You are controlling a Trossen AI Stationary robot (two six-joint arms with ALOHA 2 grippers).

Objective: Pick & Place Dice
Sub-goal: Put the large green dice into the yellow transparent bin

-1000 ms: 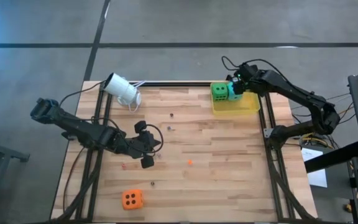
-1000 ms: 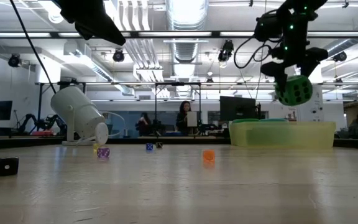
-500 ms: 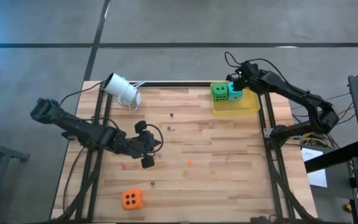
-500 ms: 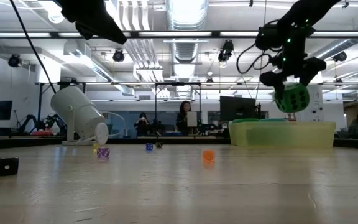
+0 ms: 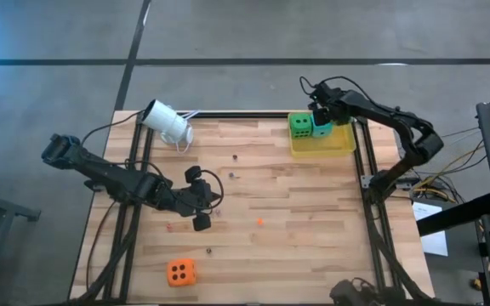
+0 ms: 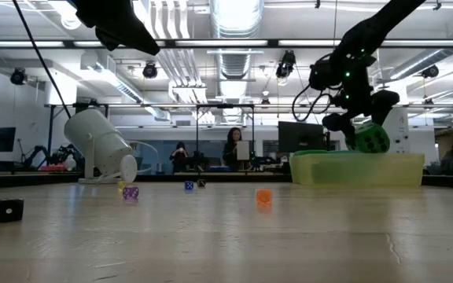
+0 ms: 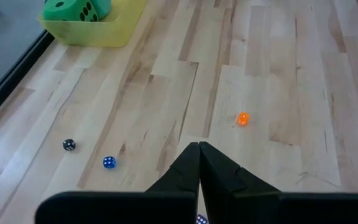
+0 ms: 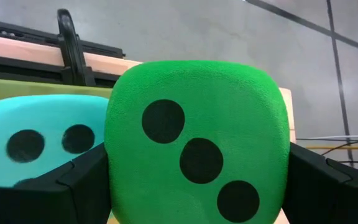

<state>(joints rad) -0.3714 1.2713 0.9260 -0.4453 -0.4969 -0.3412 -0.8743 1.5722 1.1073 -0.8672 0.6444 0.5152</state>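
The right gripper (image 5: 320, 115) clasps a bright green die (image 8: 197, 143) between its two dark fingers (image 8: 73, 180), the face with three dark pips in a diagonal turned toward the wrist camera. It hangs over the far right part of the yellow bin (image 5: 334, 144) at the table's far right corner. In the low view this held die (image 6: 372, 139) sits just above the bin's rim (image 6: 360, 157). Beside it, inside the bin, lies a teal die (image 8: 42, 140), two of its pips showing.

The left gripper (image 5: 201, 206) is clenched with nothing between its fingers (image 7: 199, 163), whose tips meet in a point above the bare wooden table (image 5: 296, 221) in its left middle part.

Going from the near edge outward in the high view: an orange-red die (image 5: 180, 272) rests alone near the front left, well apart from both arms. Past the left gripper, a tiny orange die (image 7: 242, 119) lies near the table's middle. Farther on are a tiny blue die (image 7: 109, 162) and a tiny black die (image 7: 69, 144). At the far left stands a tilted white cylindrical lamp-like object (image 5: 167, 122). At the far right, a second green die (image 5: 299, 125) sits in the bin, just beside the held one. Beyond the table, in the low view, a person (image 6: 233, 148) sits among desks and monitors.
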